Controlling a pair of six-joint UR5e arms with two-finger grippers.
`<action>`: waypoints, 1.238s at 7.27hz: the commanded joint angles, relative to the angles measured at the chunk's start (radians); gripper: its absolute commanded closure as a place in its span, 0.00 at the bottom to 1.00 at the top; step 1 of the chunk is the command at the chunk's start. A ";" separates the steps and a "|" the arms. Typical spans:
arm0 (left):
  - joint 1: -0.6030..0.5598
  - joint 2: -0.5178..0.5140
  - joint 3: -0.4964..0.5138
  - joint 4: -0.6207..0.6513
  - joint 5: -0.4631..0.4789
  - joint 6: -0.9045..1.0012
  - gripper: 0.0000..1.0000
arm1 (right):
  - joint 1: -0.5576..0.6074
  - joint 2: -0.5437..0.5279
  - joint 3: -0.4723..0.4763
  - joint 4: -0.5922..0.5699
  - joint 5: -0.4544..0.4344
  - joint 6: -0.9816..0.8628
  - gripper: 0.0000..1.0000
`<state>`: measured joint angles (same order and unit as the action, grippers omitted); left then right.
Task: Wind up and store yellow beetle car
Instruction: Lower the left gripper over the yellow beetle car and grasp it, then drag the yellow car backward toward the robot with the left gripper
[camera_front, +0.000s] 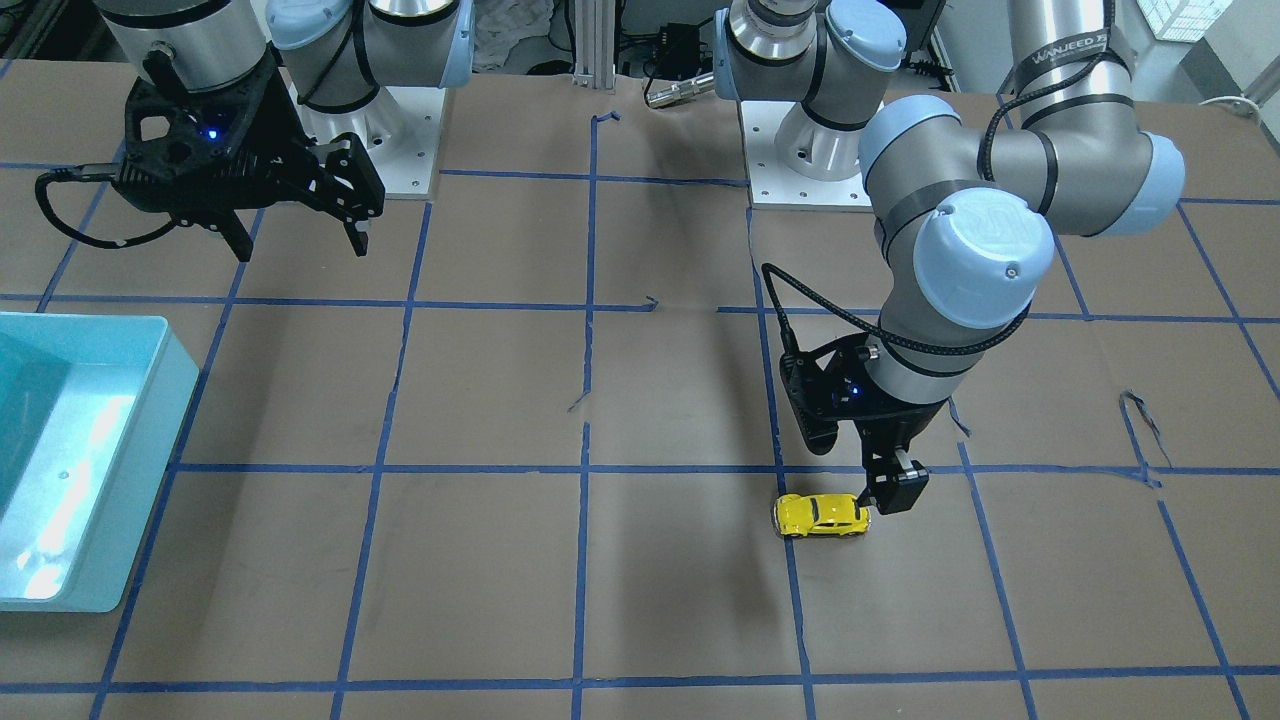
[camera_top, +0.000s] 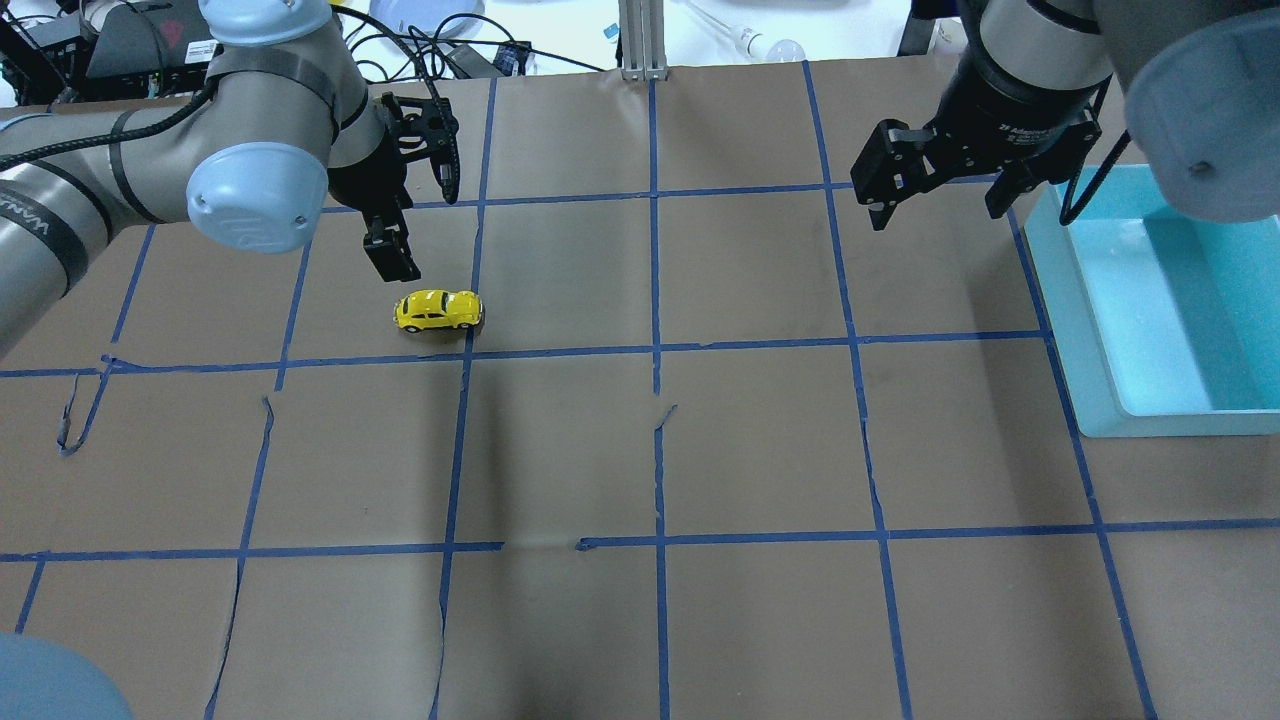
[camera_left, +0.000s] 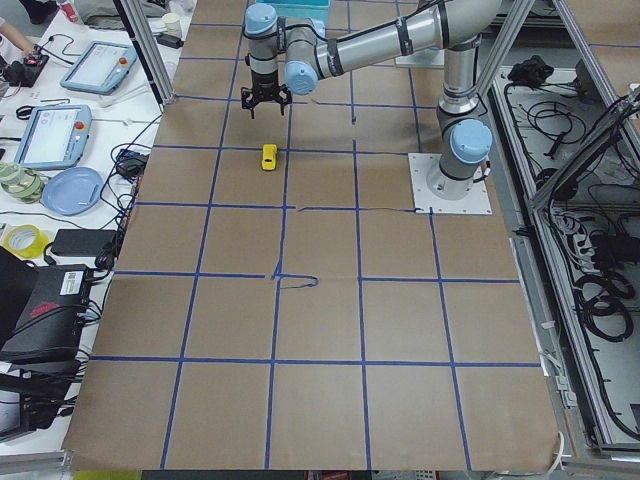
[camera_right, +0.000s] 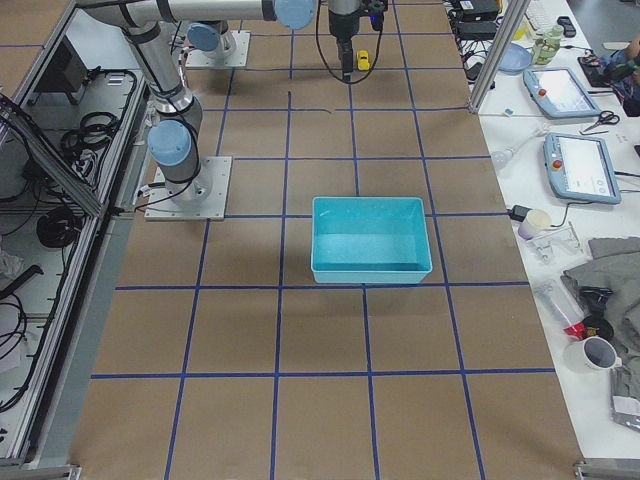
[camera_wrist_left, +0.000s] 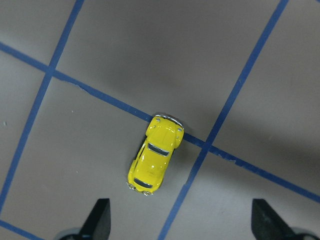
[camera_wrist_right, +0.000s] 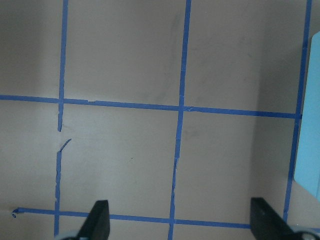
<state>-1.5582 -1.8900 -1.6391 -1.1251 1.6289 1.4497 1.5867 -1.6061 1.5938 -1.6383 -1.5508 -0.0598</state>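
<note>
The yellow beetle car (camera_top: 438, 310) stands on its wheels on the brown paper, beside a blue tape line, in the left half of the table. It also shows in the front view (camera_front: 820, 515) and in the left wrist view (camera_wrist_left: 156, 155). My left gripper (camera_top: 420, 222) hovers above the car. It is open and empty, and the car lies below its fingertips (camera_wrist_left: 100, 222), not between them. My right gripper (camera_top: 940, 205) is open and empty, raised near the teal bin (camera_top: 1100, 330).
The teal bin (camera_front: 150, 450) stands at the table's right end, and its edge shows in the right wrist view (camera_wrist_right: 311, 125). The brown paper has a grid of blue tape and several small tears. Both arm bases (camera_front: 800, 170) stand at the robot's edge.
</note>
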 joint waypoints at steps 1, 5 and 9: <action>0.004 -0.078 -0.037 0.092 0.039 0.095 0.00 | 0.001 0.000 0.000 0.000 0.000 0.000 0.00; 0.013 -0.184 -0.068 0.140 -0.029 0.097 0.04 | 0.001 0.000 0.000 0.000 0.000 0.002 0.00; 0.047 -0.190 -0.070 0.146 -0.026 0.118 0.23 | 0.001 0.000 0.000 0.000 0.000 0.002 0.00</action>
<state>-1.5201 -2.0773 -1.7081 -0.9799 1.6010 1.5637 1.5873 -1.6061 1.5938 -1.6383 -1.5512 -0.0583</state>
